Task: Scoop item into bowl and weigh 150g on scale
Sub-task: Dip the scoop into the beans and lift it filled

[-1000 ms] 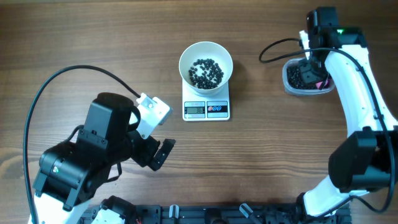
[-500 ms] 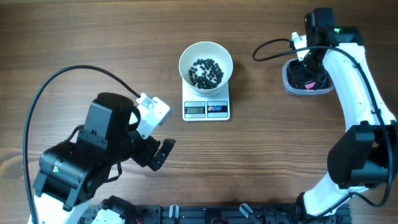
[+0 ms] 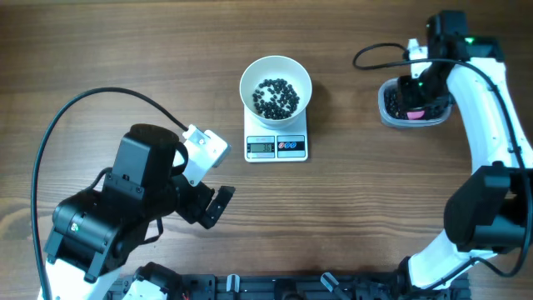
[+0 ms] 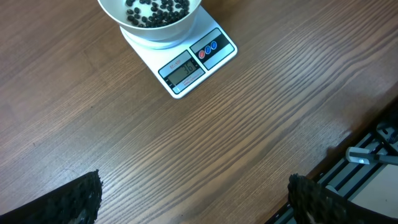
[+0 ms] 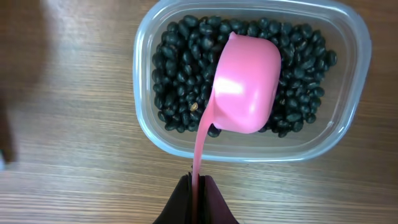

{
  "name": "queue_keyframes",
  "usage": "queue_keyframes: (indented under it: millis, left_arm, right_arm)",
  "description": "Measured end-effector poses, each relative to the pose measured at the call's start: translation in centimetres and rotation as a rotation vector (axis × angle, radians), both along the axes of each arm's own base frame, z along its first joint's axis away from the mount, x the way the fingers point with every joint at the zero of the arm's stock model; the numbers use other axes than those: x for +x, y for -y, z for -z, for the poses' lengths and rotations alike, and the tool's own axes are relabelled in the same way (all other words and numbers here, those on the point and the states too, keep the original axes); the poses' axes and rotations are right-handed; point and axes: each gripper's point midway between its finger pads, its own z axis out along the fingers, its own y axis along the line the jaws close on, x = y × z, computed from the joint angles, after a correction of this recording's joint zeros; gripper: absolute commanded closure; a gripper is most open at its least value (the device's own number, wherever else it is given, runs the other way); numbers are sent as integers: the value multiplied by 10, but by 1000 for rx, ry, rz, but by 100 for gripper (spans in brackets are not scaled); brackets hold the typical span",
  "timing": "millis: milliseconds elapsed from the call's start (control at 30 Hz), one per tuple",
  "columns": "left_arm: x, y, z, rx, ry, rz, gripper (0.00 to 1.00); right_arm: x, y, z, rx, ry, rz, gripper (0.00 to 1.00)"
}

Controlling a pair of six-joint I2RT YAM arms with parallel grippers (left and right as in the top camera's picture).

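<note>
The white bowl (image 3: 276, 84) stands on the small white scale (image 3: 276, 146) at the table's middle back, with a thin layer of the black beans (image 3: 276, 97) in it. My right gripper (image 3: 414, 90) is over the clear tub (image 3: 387, 112) at the back right. In the right wrist view this gripper (image 5: 196, 186) is shut on the thin handle of a pink scoop (image 5: 245, 84), whose cup lies bottom-up on the beans (image 5: 180, 74) in the tub (image 5: 149, 134). My left gripper (image 3: 218, 204) is open near the front left, with bare wood between its fingers (image 4: 74, 202). The left wrist view also shows the bowl (image 4: 155, 34) and scale (image 4: 186, 71).
A black cable (image 3: 375, 58) loops over the table between the bowl and the tub. Another cable (image 3: 75, 108) arcs over the left side. A dark rail (image 4: 373, 155) runs along the table's front edge, close to my left gripper.
My right wrist swung a little left and then back right above the tub, with the scoop still held. The left arm, bowl and scale have not moved.
</note>
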Motion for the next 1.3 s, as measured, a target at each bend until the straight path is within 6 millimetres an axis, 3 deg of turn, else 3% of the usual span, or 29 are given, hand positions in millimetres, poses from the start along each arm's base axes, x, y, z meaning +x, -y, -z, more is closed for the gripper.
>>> queue_keyframes:
  millis: [467, 833, 1067, 1300]
  left_arm:
    - [0, 0, 0, 0, 0, 0, 0]
    - [0, 0, 0, 0, 0, 0, 0]
    - [0, 0, 0, 0, 0, 0, 0]
    - [0, 0, 0, 0, 0, 0, 0]
  right_arm:
    - [-10, 25, -6, 273, 2, 199, 95]
    - [-25, 31, -6, 328, -49, 254, 95]
    - [-30, 47, -6, 358, -51, 329, 95]
    - [-31, 46, 0, 372, -58, 352, 95]
